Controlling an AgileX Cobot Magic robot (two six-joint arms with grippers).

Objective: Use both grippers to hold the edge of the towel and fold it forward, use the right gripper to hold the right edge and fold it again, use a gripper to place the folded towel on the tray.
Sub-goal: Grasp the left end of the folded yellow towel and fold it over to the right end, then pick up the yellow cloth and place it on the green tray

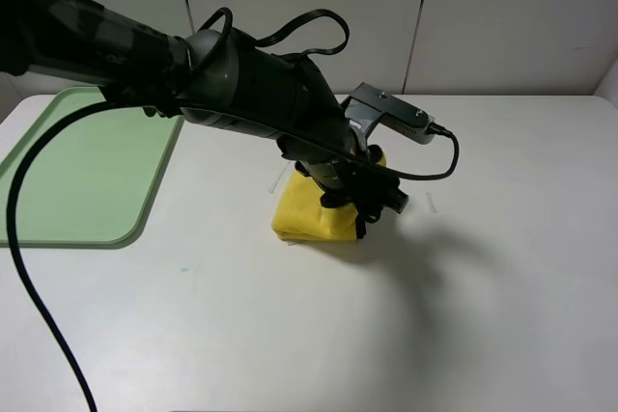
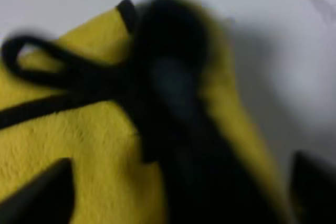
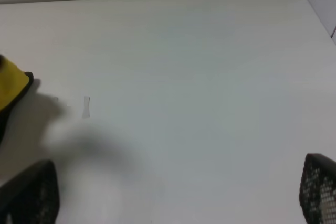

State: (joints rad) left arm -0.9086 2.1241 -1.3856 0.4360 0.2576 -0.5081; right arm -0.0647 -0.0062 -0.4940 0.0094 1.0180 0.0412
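- Left gripper (image 1: 375,209) reaches across the middle of the table (image 1: 483,315) and sits low over the towel (image 1: 309,214)
- Its fingers (image 2: 44,195) stand wide apart with the towel between them; one tip overlaps the yellow plush, the other is just off the towel's side over the table
- The towel is a folded yellow bundle on the table, right under those fingers
- Ahead of the tips, the corner loop (image 2: 31,59) curls up, joined to the black edge (image 2: 47,108)
- A dark, blurred mass runs between the fingers; I can't tell what it is
- Right gripper (image 3: 178,198) hangs above bare table, fingers (image 3: 31,198) spread wide
- Only a corner of the towel shows out past one of its tips, well apart
- The tray (image 1: 58,180) lies flat, well apart from the left fingers and the towel
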